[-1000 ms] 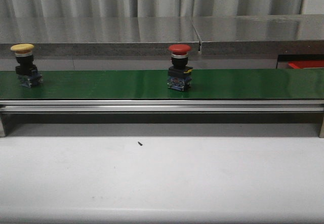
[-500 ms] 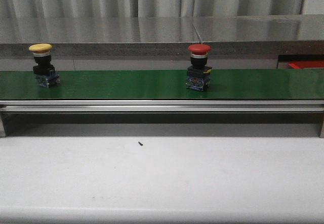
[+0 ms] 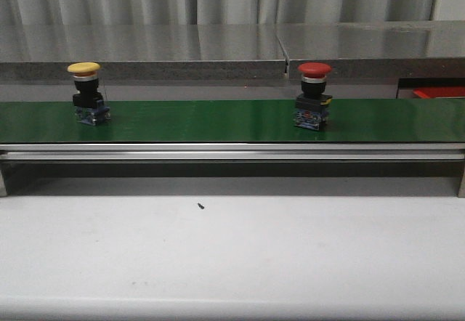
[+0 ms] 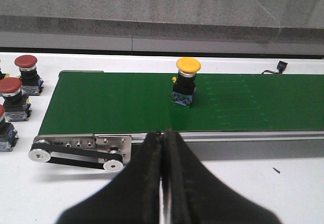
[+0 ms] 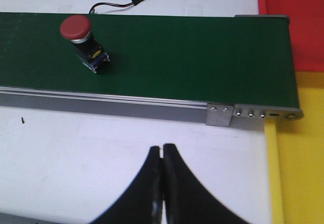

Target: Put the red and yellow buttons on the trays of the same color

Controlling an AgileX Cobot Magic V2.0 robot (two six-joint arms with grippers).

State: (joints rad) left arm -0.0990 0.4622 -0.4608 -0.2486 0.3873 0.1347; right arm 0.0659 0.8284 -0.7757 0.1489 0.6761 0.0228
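Looking left to right, you get:
yellow button point(image 3: 89, 93): left on green belt point(image 3: 218, 121); rigid, top-heavy, grab the black body
red button point(image 3: 313, 96): right of centre, same deal
left gripper point(image 4: 163, 148): pinched closed, empty
right gripper point(image 5: 162, 155): closed, empty

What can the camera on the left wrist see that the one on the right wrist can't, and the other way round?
Only the left wrist view shows the yellow button on the belt, three spare red buttons on the white table beside the belt's roller end, and the left end effector, shut. Only the right wrist view shows the red button on the belt, the red tray, the yellow tray, and the right end effector, also shut. Both show the green conveyor belt and the white table.
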